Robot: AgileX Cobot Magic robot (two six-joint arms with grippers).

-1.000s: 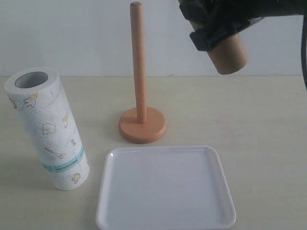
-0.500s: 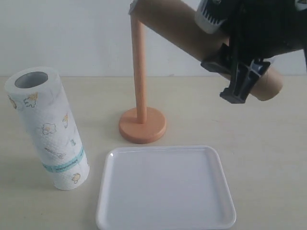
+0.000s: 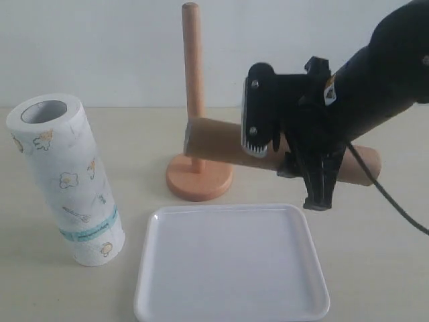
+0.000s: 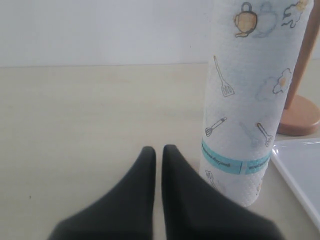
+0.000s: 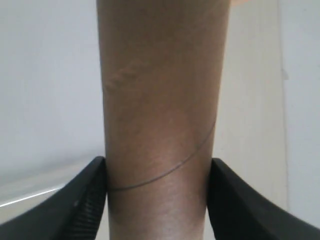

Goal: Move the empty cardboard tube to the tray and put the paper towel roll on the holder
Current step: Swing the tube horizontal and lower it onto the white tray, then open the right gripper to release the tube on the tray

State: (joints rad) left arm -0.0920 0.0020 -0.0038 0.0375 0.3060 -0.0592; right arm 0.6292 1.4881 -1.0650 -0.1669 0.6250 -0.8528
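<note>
My right gripper (image 3: 295, 155) is shut on the brown cardboard tube (image 3: 214, 139). It holds the tube nearly level in the air, just beyond the far edge of the white tray (image 3: 231, 268) and in front of the holder's pole (image 3: 192, 67). In the right wrist view the tube (image 5: 160, 90) fills the gap between both fingers (image 5: 82, 200). The printed paper towel roll (image 3: 67, 181) stands upright at the left of the tray. My left gripper (image 4: 157, 150) is shut on nothing, well above the table beside the roll (image 4: 250, 100); the exterior view does not show it.
The holder's round base (image 3: 199, 178) sits on the table behind the tray, partly under the tube's left end. The left wrist view also catches the base (image 4: 300, 115) and a tray corner (image 4: 300, 170). A pale wall stands behind the table.
The right arm has come down with the tube, which has swung from steeply tilted near the top of the view to almost level just above the tray's far edge. The roll has not moved.
</note>
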